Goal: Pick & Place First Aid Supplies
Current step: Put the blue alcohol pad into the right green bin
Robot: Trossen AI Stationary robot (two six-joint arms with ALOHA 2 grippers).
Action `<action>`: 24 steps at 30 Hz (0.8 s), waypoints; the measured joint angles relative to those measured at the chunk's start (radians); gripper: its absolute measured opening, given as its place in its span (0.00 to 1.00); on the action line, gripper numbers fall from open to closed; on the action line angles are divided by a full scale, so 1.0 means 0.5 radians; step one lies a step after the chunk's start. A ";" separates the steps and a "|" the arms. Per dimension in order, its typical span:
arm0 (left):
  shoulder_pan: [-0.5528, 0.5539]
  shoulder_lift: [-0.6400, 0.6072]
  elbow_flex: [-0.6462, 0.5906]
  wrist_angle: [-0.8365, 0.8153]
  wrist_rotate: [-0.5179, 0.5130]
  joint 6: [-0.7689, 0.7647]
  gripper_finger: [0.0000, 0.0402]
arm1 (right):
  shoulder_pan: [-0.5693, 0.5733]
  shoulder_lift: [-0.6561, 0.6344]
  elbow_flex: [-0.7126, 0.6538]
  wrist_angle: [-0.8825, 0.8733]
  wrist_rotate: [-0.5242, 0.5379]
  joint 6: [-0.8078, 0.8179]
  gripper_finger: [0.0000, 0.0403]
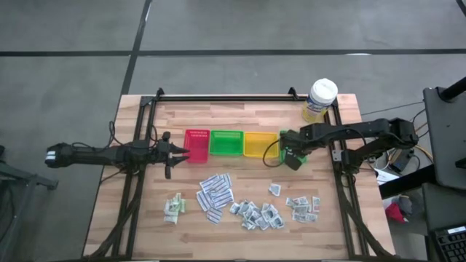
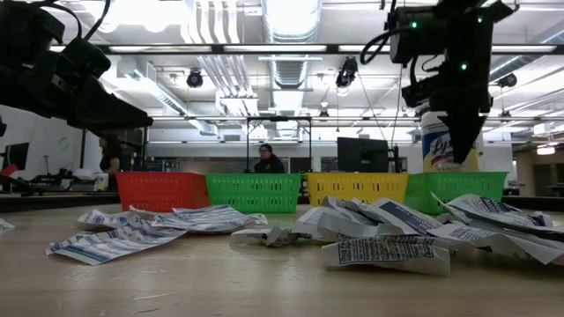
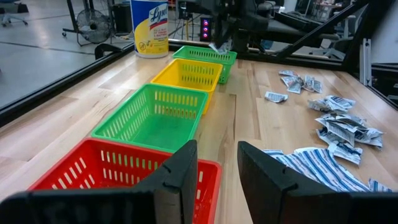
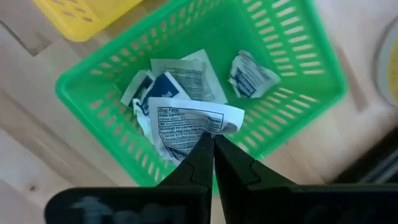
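My right gripper (image 4: 212, 140) points down over the right-hand green tray (image 4: 298, 43), shut on a crumpled white printed packet (image 4: 186, 118). Other packets (image 4: 186, 74) lie on that tray's floor. In the high view the right gripper (image 1: 292, 157) covers most of this tray. My left gripper (image 3: 217, 168) waits open at the near rim of the red tray (image 3: 112, 165), touching nothing. Loose first aid supplies lie flat on the table: long striped strips (image 1: 215, 195), small squares (image 1: 259, 215) and pale green sachets (image 1: 173, 207). My right gripper pinches the packet at its near edge (image 4: 200, 133) between the two fingertips, coming from above and pointing down. The packet spreads out crumpled below the tips, above the green tray's inside. Whether it touches the packets beneath it, I cannot tell.
Four trays stand in a row across the table's middle: red (image 1: 196, 144), green (image 1: 226, 143), yellow (image 1: 256, 144) and the green one under my right gripper. A white-lidded tub (image 1: 321, 99) stands at the far right corner. A black frame (image 1: 226, 97) borders the table.
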 joint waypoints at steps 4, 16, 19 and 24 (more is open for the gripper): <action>0.001 0.000 0.000 0.000 0.000 0.000 0.28 | 0.000 0.000 -0.094 0.209 -0.032 -0.032 0.02; 0.001 0.000 0.000 0.000 0.000 -0.001 0.28 | -0.030 0.002 -0.192 0.281 -0.013 -0.195 0.02; 0.001 0.001 0.000 0.000 0.000 -0.001 0.28 | -0.031 0.002 -0.192 0.287 -0.006 -0.215 0.02; 0.001 0.000 0.000 0.000 0.000 -0.001 0.28 | -0.031 0.002 -0.192 0.290 -0.002 -0.227 0.02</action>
